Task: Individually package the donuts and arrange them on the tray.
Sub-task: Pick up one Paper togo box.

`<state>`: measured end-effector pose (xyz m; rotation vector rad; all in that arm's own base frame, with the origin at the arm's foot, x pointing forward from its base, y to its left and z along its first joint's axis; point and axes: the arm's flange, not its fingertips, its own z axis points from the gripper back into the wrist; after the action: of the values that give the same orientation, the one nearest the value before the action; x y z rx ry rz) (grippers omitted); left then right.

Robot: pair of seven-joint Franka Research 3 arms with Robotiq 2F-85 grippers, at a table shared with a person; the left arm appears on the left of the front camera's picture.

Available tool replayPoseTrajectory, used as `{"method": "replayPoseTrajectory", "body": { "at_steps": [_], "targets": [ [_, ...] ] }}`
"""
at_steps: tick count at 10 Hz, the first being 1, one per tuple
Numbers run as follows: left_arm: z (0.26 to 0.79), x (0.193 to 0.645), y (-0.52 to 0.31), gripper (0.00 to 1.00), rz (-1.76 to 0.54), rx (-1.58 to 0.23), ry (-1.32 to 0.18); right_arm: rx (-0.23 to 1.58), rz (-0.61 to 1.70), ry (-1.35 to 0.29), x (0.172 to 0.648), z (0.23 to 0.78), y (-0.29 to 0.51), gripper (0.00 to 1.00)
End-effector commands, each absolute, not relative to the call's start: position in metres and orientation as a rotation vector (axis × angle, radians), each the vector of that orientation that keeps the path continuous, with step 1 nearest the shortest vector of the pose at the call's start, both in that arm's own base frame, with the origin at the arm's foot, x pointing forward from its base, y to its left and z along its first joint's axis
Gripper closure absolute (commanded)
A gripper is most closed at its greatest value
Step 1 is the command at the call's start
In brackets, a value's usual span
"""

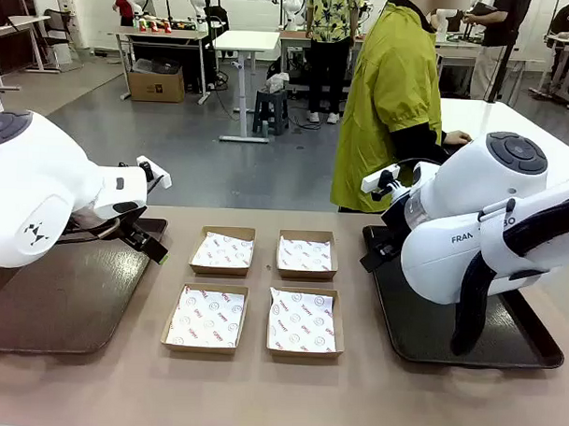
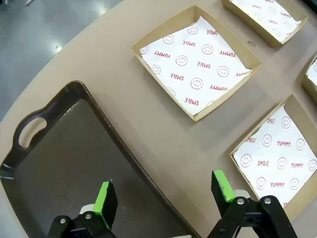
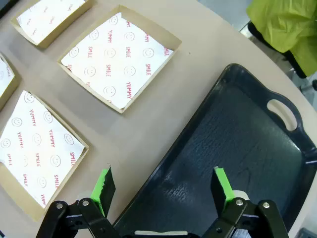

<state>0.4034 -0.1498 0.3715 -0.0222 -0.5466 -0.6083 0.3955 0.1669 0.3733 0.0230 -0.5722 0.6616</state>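
Observation:
No donuts are in view. Two dark trays lie on the table: the left tray (image 1: 47, 308) (image 2: 64, 168) and the right tray (image 1: 430, 335) (image 3: 237, 144), both bare. My left gripper (image 1: 145, 240) (image 2: 163, 187) hangs open over the left tray's inner edge, with nothing between its green pads. Above the right tray's inner edge, my right gripper (image 3: 162, 179) is also open and holds nothing. In the front view the right arm's body (image 1: 471, 220) hides most of its gripper.
Four paper-lined brown cardboard boxes sit in a two-by-two block between the trays (image 1: 222, 250) (image 1: 306, 254) (image 1: 206, 317) (image 1: 305, 321), all without contents. A person in a yellow-green jacket (image 1: 391, 95) stands at the far side, turned away.

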Motion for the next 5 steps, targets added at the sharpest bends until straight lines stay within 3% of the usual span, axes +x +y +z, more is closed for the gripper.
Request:
{"method": "replayPoseTrajectory", "body": {
  "at_steps": [1, 5],
  "targets": [
    [0.3715, 0.4033, -0.1499, 0.00, -0.609, -0.022, -0.547, 0.023, 0.662, -0.572, 0.3955, 0.3733, 0.1669, 0.00],
    [0.3715, 0.4033, -0.1499, 0.00, -0.609, -0.022, -0.547, 0.023, 0.662, -0.572, 0.3955, 0.3733, 0.1669, 0.00]
  ]
}}
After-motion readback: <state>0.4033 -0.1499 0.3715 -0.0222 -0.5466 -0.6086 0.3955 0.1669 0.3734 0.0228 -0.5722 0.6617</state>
